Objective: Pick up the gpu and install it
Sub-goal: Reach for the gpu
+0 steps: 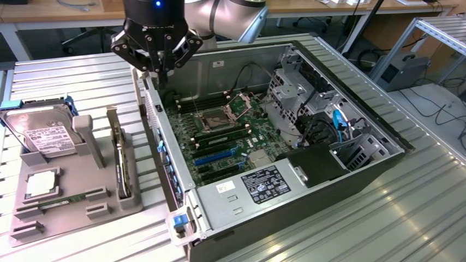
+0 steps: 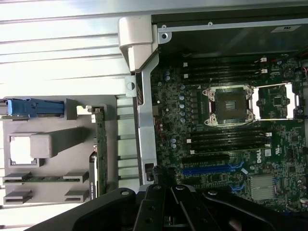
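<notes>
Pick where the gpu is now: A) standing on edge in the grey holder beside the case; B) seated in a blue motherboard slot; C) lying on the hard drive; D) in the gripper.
A: the gpu stands on edge in the grey holder, and the gripper above the case is shut on nothing.

Dark green motherboard [image 1: 218,131] with blue slots [image 1: 215,157]. Plain grey holder tray [image 1: 76,183]. Silver hard drive [image 1: 40,123] with a white label. Black hand [image 1: 157,69]. Ribbed silver counter [image 1: 378,218].
</notes>
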`<action>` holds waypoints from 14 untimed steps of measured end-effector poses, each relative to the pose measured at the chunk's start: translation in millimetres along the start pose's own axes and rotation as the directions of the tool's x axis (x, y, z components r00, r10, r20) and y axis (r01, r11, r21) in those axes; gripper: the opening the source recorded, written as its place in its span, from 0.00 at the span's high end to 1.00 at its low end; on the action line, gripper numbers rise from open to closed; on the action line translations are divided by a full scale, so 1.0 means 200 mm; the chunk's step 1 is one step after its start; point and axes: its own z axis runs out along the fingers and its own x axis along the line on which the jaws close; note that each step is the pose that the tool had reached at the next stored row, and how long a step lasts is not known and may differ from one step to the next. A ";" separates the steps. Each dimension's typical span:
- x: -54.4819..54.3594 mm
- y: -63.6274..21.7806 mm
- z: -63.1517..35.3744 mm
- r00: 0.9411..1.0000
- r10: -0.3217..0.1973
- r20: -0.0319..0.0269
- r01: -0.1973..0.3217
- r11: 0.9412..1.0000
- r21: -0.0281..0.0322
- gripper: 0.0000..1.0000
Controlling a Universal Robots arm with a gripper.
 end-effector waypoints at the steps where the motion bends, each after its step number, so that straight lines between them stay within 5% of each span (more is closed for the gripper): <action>1: 0.00 0.000 0.000 1.000 0.000 0.000 0.000 1.000 0.000 0.89; 14: 0.02 -0.001 0.000 1.000 0.000 0.000 0.000 1.000 0.000 0.89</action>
